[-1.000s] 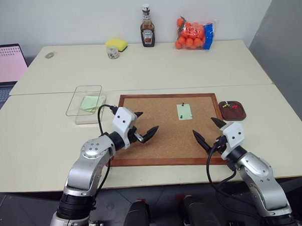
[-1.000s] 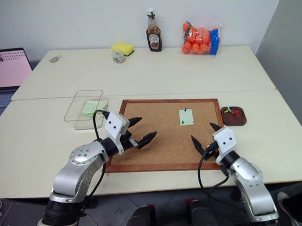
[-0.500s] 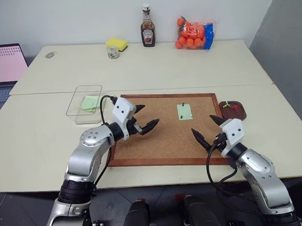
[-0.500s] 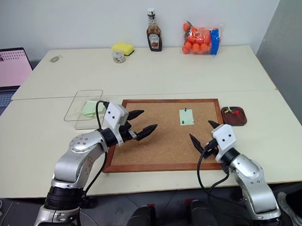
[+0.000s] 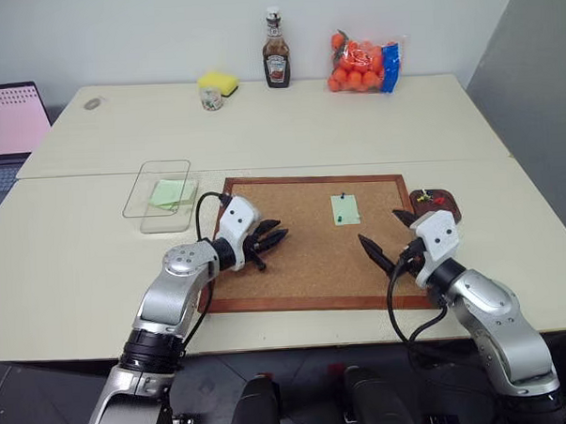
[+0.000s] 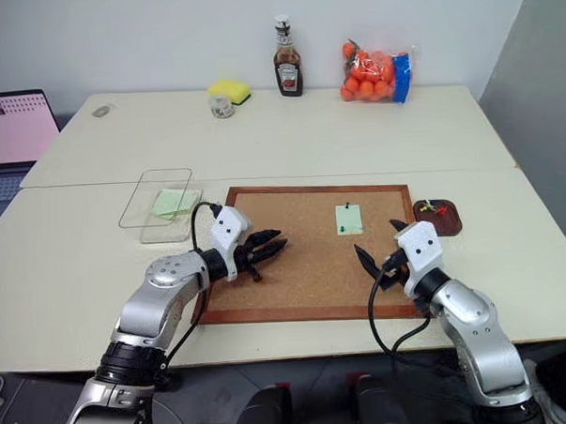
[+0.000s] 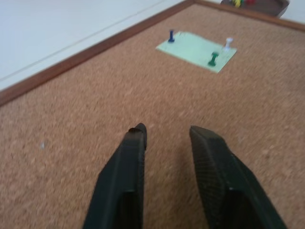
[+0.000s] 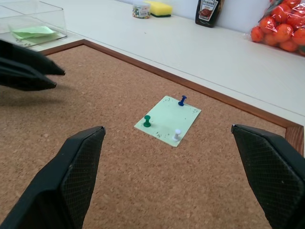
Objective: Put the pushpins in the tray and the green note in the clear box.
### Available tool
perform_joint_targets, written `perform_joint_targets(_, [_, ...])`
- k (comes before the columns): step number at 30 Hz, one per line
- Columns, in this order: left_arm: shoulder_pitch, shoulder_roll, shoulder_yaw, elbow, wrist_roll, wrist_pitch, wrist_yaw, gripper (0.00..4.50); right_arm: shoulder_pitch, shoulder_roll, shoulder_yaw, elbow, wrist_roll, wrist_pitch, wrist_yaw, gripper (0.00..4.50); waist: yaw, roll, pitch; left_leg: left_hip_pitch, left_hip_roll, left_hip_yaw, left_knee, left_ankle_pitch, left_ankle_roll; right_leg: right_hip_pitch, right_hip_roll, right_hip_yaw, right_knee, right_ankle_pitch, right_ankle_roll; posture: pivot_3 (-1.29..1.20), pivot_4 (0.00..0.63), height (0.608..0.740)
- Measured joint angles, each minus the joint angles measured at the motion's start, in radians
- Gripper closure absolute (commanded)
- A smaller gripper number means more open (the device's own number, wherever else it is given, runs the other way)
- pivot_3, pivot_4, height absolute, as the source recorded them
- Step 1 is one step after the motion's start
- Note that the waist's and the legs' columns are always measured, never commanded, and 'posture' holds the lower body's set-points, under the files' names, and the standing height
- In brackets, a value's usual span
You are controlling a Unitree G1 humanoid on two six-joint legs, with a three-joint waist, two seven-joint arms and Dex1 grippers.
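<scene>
The green note [image 5: 346, 209] lies on the corkboard's far right part, held by three pushpins: blue [image 8: 182, 100], green [image 8: 147, 121] and white [image 8: 177, 134]. The dark brown tray [image 5: 437, 205] sits just off the board's right edge with red and yellow pushpins [image 5: 436, 200] in it. The clear box [image 5: 160, 191] stands beyond the board's left corner. My left gripper [image 5: 270, 239] hovers low over the board's left half, its fingers [image 7: 135, 148] drawn close with a narrow gap and nothing between them. My right gripper [image 5: 382, 231] is wide open near the board's right edge, pointing at the note.
The wood-framed corkboard [image 5: 304, 267] covers the middle of the near table. A lime-green note [image 5: 169, 192] lies inside the clear box. At the back stand a sauce bottle [image 5: 276, 60], a bag of oranges [image 5: 364, 63], a yellow sponge [image 5: 218, 81] and a small jar [image 5: 211, 100]. A laptop [image 5: 11, 121] is far left.
My left gripper has sunk toward the board and its fingers have drawn from wide apart to nearly together. The right gripper has risen a little and stays wide open.
</scene>
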Motion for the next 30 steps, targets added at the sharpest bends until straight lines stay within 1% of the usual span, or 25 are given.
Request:
perform_joint_targets(1, [0.0, 0.0, 0.0, 0.0, 0.004, -0.001, 0.005, 4.05, -0.016, 0.001, 0.0, 0.005, 0.0, 0.0, -0.007, 0.0, 0.0, 0.0, 0.0, 0.0, 0.0, 0.0, 0.0, 0.0, 0.0, 0.0, 0.0, 0.0, 0.0, 0.0, 0.0, 0.0, 0.15, 0.74])
perform_joint_targets(2, [0.0, -0.002, 0.0, 0.0, 0.006, -0.001, 0.011, 4.15, -0.028, 0.004, -0.002, 0.007, 0.0, 0.001, -0.011, 0.0, 0.0, 0.0, 0.0, 0.0, 0.0, 0.0, 0.0, 0.0, 0.0, 0.0, 0.0, 0.0, 0.0, 0.0, 0.0, 0.0, 0.15, 0.74])
perform_joint_targets(3, [0.0, -0.005, 0.0, 0.001, 0.009, -0.001, 0.016, 4.39, -0.044, 0.01, -0.003, 0.015, 0.0, 0.002, -0.014, 0.0, 0.0, 0.0, 0.0, 0.0, 0.0, 0.0, 0.0, 0.0, 0.0, 0.0, 0.0, 0.0, 0.0, 0.0, 0.0, 0.0, 0.15, 0.74])
perform_joint_targets(4, [0.0, -0.008, 0.0, 0.003, 0.01, -0.002, 0.017, 4.49, -0.063, 0.016, -0.003, 0.028, 0.0, 0.006, -0.018, 0.0, -0.001, 0.0, 0.0, 0.0, 0.0, 0.0, 0.0, 0.0, 0.0, 0.0, 0.0, 0.0, 0.0, 0.0, 0.0, 0.0, 0.15, 0.74])
perform_joint_targets(8, [0.004, -0.016, 0.0, 0.017, 0.017, -0.002, 0.018, 4.49, -0.146, 0.045, 0.004, 0.087, 0.001, 0.031, -0.037, 0.0, -0.002, 0.0, 0.0, 0.0, 0.0, 0.0, 0.0, 0.0, 0.0, 0.0, 0.0, 0.0, 0.0, 0.0, 0.0, 0.0, 0.15, 0.74])
perform_joint_targets(10, [0.008, -0.021, 0.0, 0.028, 0.018, 0.004, 0.017, 4.49, -0.222, 0.089, 0.002, 0.14, 0.02, 0.086, -0.058, 0.0, -0.003, 0.0, 0.0, 0.0, 0.0, 0.0, 0.0, 0.0, 0.0, 0.0, 0.0, 0.0, 0.001, 0.0, 0.0, 0.0, 0.15, 0.74])
perform_joint_targets(14, [0.011, -0.025, -0.005, 0.028, 0.015, 0.021, 0.004, 4.49, -0.387, 0.118, 0.002, 0.32, 0.03, 0.173, -0.093, 0.0, -0.001, 0.0, 0.0, 0.0, 0.0, 0.001, 0.0, 0.0, 0.0, 0.0, 0.0, 0.0, 0.0, 0.002, -0.002, 0.0, 0.15, 0.74])
perform_joint_targets(19, [0.01, -0.025, -0.005, 0.027, 0.018, 0.02, -0.003, 4.49, -0.518, 0.14, 0.003, 0.55, 0.001, 0.181, -0.121, 0.0, -0.001, 0.0, 0.0, 0.0, 0.0, 0.001, 0.0, 0.0, 0.0, 0.0, 0.0, 0.0, 0.0, 0.003, -0.005, 0.0, 0.15, 0.74])
perform_joint_targets(23, [0.017, -0.024, -0.006, 0.018, 0.024, 0.018, -0.004, 4.49, -0.562, 0.156, 0.003, 0.689, -0.014, 0.135, -0.131, 0.0, -0.002, 0.0, 0.0, 0.0, 0.0, 0.001, 0.0, 0.0, 0.0, -0.001, 0.0, 0.0, 0.0, 0.003, -0.005, 0.0, 0.15, 0.74])
perform_joint_targets(30, [0.044, -0.018, -0.009, -0.018, 0.025, 0.021, -0.006, 4.49, -0.609, 0.187, 0.006, 0.813, -0.041, 0.055, -0.124, 0.0, -0.002, 0.0, 0.0, 0.0, 0.0, 0.001, 0.0, 0.0, 0.0, -0.001, 0.0, 0.0, 0.0, 0.003, -0.005, 0.0, 0.15, 0.74])
